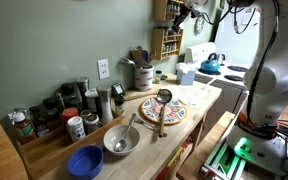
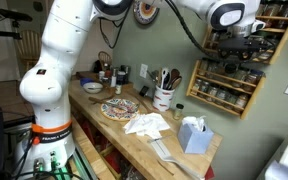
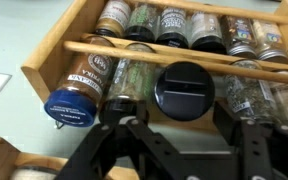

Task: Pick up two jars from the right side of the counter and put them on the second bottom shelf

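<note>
In the wrist view, six jars (image 3: 172, 22) along the upper row of the wooden rack (image 3: 54, 50). Below, about five more, among them one blue-lidded jar (image 3: 69, 105) tilted at the end and one black-lidded jar (image 3: 184, 88), lid toward the camera, level with that lower shelf (image 3: 134, 47); tier number hard to make out. On the counter (image 1: 199, 98): one grey bowl (image 1: 121, 141), one blue bowl (image 1: 84, 161), one plate (image 1: 176, 112), plus a cluster of bottles (image 1: 54, 110) too small to count. Reaches high across to the wall rack in both exterior views. Gripper (image 3: 184, 130) with fingers either side of the black lid; merely flanking, not clamping.
</note>
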Motion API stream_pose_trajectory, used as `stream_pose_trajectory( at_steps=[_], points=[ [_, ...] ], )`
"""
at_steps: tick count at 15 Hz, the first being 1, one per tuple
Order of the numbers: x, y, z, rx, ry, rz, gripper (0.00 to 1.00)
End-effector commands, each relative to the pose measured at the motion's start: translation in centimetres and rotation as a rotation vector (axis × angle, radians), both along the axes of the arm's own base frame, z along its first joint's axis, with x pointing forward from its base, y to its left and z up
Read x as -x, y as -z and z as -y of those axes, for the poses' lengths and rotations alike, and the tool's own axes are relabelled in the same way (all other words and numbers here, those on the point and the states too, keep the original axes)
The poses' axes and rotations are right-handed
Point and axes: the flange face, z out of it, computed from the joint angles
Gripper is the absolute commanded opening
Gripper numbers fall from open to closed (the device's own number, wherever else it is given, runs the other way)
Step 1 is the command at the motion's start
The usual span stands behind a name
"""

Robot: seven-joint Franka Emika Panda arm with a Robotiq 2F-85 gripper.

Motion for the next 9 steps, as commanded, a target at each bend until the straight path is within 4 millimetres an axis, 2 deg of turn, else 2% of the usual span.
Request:
stream_pose_trajectory(
  at_steps=[1,5,8,9],
  points=[
    [0.2,-0.5,0.2,0.009,-0.016,-0.025,0.88],
    [0.5,-0.7,-0.1,-0.011,-0.024,-0.049,0.86],
    [1.5,-0.7,-0.4,-0.054,-0.038,-0.112,0.98],
    [2.1,-0.6,-0.2,-0.058,-0.031,-0.14,0.98]
  ],
)
